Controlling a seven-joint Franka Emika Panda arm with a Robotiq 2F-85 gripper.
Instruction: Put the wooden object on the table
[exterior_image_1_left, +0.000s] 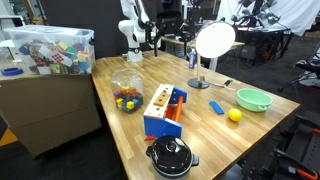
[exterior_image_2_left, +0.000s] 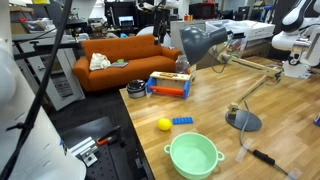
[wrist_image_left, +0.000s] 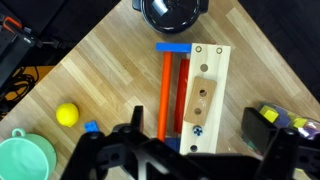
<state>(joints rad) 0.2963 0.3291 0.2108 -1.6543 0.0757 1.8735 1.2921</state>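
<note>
Step in hand: approach. Gripper hangs above box, jaws wide open, nothing in them. Block lies on the box's pale top, approx. mid. Next: descend over the block, close, then carry it to table beside the box.

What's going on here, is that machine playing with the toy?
A robot arm's gripper hovers above a toy box, jaws open and empty. A small wooden block lies on the box's pale holed top, not yet grasped; the job is to move it onto the table. A pot, ball and bowl sit nearby.
</note>
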